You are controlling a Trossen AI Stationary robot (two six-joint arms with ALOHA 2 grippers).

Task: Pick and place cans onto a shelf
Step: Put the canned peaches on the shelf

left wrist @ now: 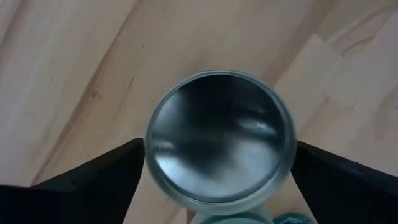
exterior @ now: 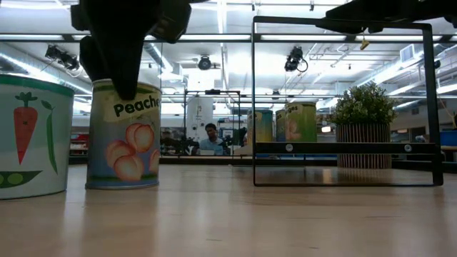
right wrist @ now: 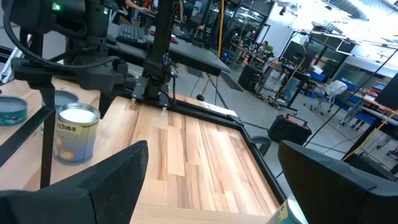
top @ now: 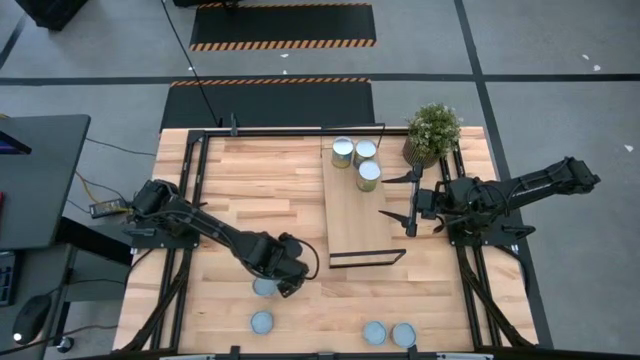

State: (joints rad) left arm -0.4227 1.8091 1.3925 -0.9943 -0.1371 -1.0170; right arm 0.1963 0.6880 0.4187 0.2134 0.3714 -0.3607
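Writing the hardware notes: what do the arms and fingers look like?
Both arms are matte black, chunky jointed links, no markings visible. The left arm has a black cable looping beside its wrist. The right arm ends in two long, thin black fingers. In the wrist views, the fingers show as flat dark wedges.

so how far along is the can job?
Done: three cans stand on the shelf. In hand: left gripper sits over a peach can, jaws open either side, not yet closed. Left: that one plus four more cans toward the table's near edge. Right gripper waits open over the shelf.
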